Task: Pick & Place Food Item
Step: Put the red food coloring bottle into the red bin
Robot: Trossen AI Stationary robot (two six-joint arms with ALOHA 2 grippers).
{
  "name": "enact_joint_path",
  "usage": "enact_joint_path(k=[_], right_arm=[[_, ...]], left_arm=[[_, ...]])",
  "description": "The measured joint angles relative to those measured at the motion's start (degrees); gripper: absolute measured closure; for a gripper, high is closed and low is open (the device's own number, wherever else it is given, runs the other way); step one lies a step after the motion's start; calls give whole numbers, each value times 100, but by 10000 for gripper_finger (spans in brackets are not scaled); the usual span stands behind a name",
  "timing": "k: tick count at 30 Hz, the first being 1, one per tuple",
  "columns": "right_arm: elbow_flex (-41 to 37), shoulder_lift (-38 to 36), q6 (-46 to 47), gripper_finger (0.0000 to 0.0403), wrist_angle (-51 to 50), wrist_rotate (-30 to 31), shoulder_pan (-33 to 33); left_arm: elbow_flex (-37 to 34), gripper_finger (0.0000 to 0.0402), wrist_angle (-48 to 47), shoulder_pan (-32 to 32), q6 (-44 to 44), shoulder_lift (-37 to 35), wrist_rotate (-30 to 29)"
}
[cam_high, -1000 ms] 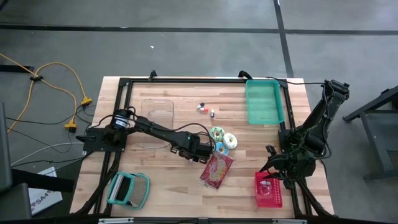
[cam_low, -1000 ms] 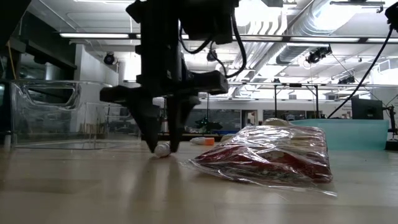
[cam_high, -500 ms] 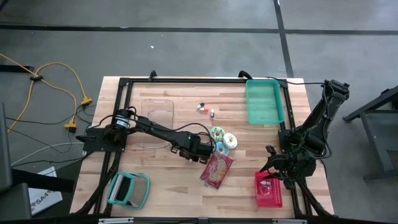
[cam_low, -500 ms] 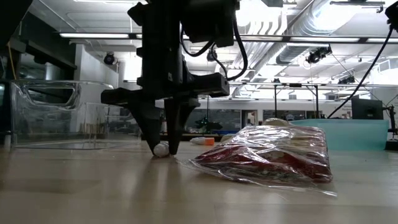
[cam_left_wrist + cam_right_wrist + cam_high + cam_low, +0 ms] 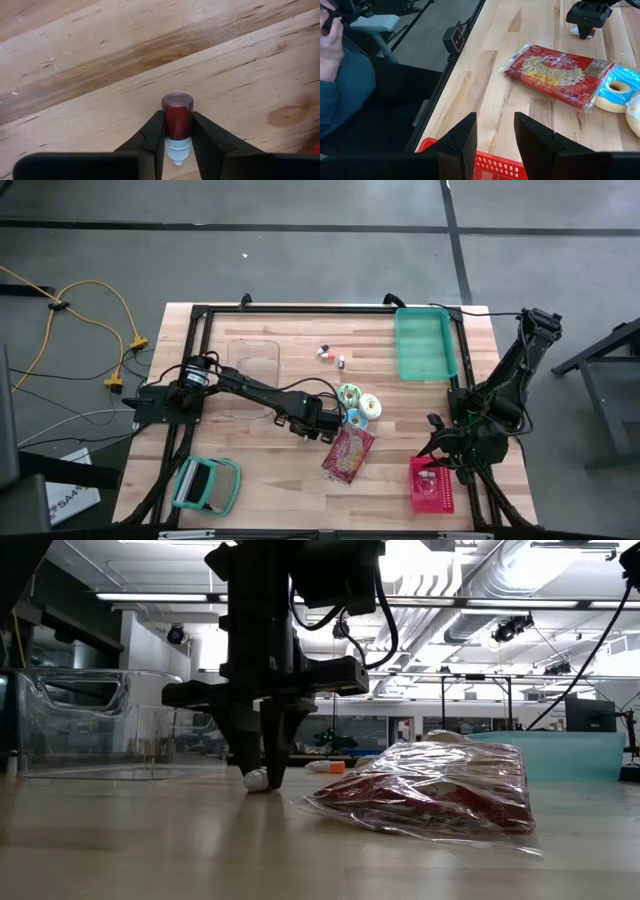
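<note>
Here I have the left pincer (image 5: 177, 131) clamped on a small red bottle (image 5: 177, 116) lying on the counter (image 5: 100, 60), ready to lift; the right pincer (image 5: 495, 131) waits open above the red basket (image 5: 495, 159)

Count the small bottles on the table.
4. One lies between the left end effector's fingers, red bottle; three more bottles lie near the green tray. Others may be hidden.
</note>
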Motion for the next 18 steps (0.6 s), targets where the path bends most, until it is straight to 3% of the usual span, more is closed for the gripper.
enact_joint_path(k=[9,18], right_arm=[[0,0,0,284,1,0,0],[0,0,0,284,-2,0,-1]], left_arm=[[-6,330,459,0,513,-122,-233],[-6,330,1823,39,2185,-695,-736]])
